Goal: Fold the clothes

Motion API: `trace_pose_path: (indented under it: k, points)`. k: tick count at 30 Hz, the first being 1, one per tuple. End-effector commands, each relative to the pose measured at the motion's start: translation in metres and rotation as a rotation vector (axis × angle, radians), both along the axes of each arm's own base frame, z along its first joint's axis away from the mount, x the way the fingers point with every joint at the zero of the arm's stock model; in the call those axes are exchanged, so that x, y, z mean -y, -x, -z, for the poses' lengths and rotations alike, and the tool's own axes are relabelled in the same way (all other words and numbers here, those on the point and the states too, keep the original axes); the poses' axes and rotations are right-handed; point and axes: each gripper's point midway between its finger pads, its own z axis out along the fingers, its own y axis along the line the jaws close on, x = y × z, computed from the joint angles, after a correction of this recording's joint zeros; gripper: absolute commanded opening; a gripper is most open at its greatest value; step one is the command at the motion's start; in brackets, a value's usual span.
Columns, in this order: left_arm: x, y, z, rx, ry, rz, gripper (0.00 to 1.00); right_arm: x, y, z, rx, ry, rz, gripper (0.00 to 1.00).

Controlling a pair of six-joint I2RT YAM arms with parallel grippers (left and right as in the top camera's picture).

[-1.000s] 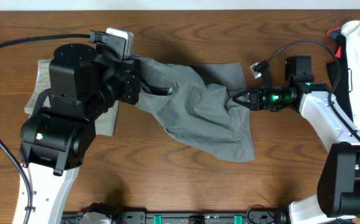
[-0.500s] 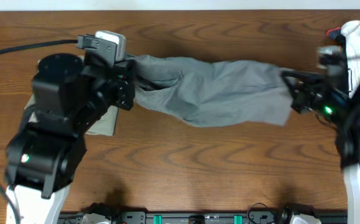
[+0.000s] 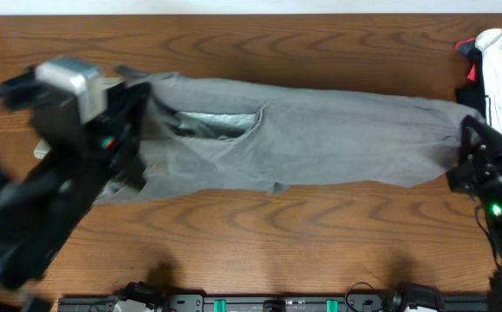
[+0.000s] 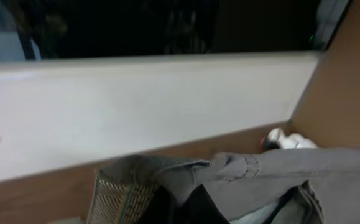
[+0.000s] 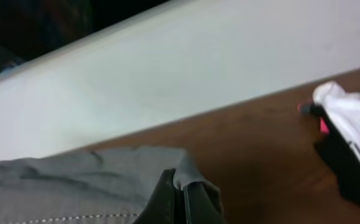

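Grey shorts [image 3: 337, 143] stretched between left end effector [image 3: 136, 130] and right end effector [image 5: 181, 196], each pinching one end.

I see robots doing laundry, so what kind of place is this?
Probably a robot lab workbench, not a home. A left arm and a right arm hold grey shorts stretched over a wooden table, with an equipment rail along its front edge.
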Motion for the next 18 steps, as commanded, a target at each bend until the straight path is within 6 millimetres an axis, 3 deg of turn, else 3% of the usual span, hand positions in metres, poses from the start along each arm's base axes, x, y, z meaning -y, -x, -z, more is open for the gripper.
trace_pose_path:
  k: [1, 12, 16, 18]
  points:
    - [-0.012, 0.028, -0.036, 0.093, 0.054, -0.025, 0.06, 0.014, 0.019, -0.042, 0.076, 0.011, 0.103, 0.01]
    - [-0.004, 0.073, -0.104, 0.309, 0.146, 0.095, 0.06, 0.034, 0.069, -0.124, 0.185, 0.073, 0.276, 0.01]
    - [-0.006, 0.077, -0.114, 0.349, 0.154, 0.094, 0.06, 0.040, 0.086, -0.156, 0.250, 0.110, 0.329, 0.01]
    - [-0.005, 0.068, -0.108, 0.328, 0.138, 0.085, 0.06, 0.042, 0.092, -0.168, 0.269, 0.126, 0.349, 0.01]
